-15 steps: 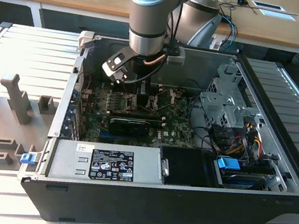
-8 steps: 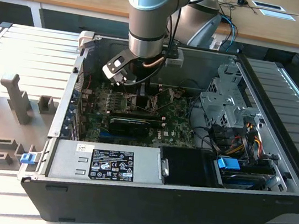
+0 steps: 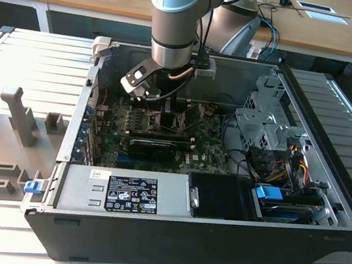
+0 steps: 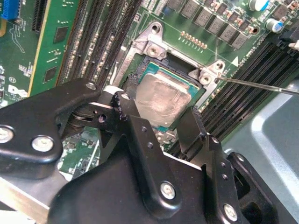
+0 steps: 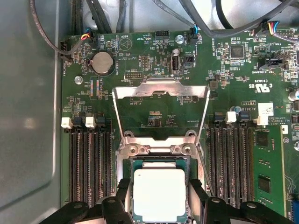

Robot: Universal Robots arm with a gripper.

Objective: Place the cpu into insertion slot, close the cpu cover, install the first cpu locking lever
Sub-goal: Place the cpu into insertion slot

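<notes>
The arm (image 3: 176, 14) reaches down into the open case (image 3: 148, 240) on the worktop (image 3: 35, 60), upper middle of the exterior view. In both wrist views the hand (image 4: 158, 114) straddles the cpu (image 5: 159, 195), which lies in its slot. I cannot tell whether the hand grips it. The cover (image 5: 161, 89) is swung open, standing up at a slant above the board beyond the slot.
</notes>
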